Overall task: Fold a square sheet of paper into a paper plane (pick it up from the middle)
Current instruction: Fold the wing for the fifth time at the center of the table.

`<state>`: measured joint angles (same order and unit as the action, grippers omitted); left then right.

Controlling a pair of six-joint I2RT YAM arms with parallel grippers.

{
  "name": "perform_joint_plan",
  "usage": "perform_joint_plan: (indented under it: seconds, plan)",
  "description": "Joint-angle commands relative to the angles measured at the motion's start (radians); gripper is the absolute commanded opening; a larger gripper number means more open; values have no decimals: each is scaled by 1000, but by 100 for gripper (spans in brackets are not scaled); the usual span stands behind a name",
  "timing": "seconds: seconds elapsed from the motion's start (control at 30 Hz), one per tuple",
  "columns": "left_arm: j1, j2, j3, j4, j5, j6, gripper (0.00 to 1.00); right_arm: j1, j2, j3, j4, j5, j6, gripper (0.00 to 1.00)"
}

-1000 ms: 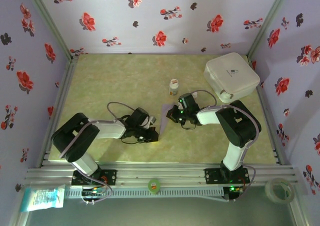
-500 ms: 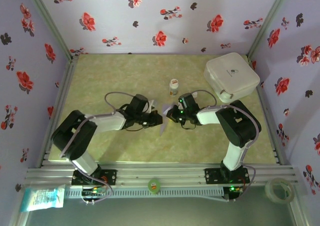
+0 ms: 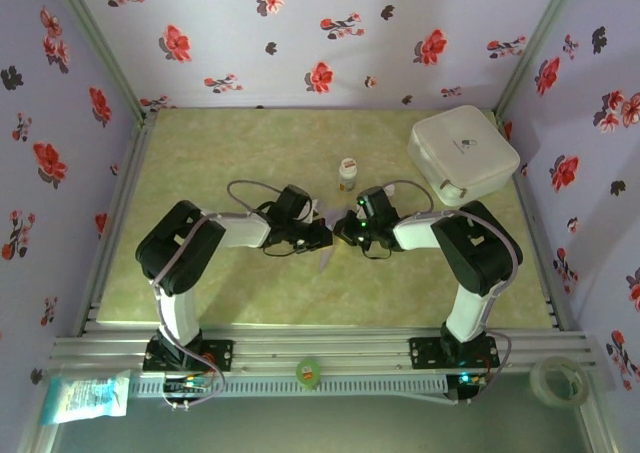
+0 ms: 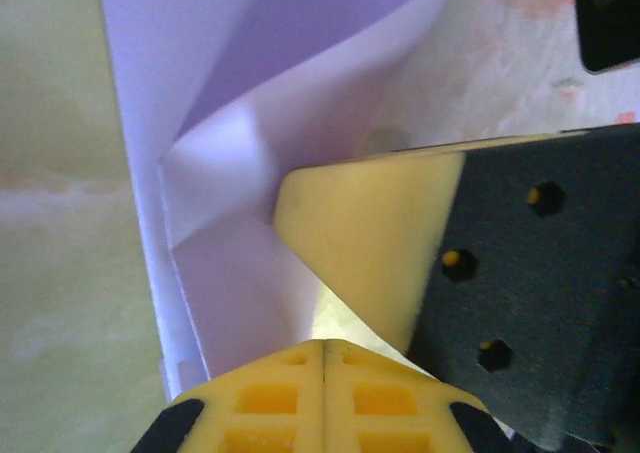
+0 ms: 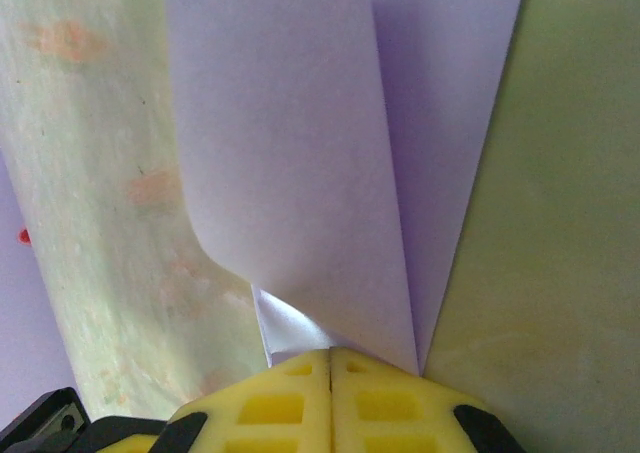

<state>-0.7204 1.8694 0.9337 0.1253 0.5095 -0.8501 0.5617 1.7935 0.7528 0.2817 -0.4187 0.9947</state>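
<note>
Roughly mid-table, both arms reach inward and their tips meet over the lilac paper (image 3: 327, 257).

- Left gripper (image 3: 320, 237): jaws closed. In the left wrist view the two yellow ribbed fingers (image 4: 270, 398) press flush along a single seam, with the paper beyond and beneath them.
- Right gripper (image 3: 343, 231): clamped on the paper. In the right wrist view its yellow fingers (image 5: 275, 408) meet with no gap and bite the narrow end of the folded layers.
- Paper: thin, matte, pale lilac, no longer a flat square. The right wrist view shows two long overlapping panels narrowing toward the grip, and the nearer one curls over in a soft roll at its lower left. The left wrist view shows sharp creases forming a shallow pocket with a whiter facet.
- One of the other gripper's wedge-shaped yellow fingers (image 4: 365, 258) lies over the paper, on a black bolted body.
- Table (image 3: 220, 153): mottled yellow-green, marble-like.
- Small white bottle (image 3: 347, 173): upright, just beyond the grippers.
- White rounded box (image 3: 463, 153): far right corner, well apart from the paper.
</note>
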Motion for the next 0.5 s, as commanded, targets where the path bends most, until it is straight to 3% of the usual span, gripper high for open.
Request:
perform_joint_plan:
  seconds: [0.0, 0.27, 0.47]
  plan:
    - [-1, 19, 3, -62, -48, 48, 3, -5, 1, -7, -83, 60, -8, 7]
    - [-17, 23, -81, -106, -98, 78, 1, -6, -41, 36, -117, 51, -27, 10]
    - [-24, -3, -127, -127, -121, 98, 0, -21, -144, 69, -221, 89, -81, 19]
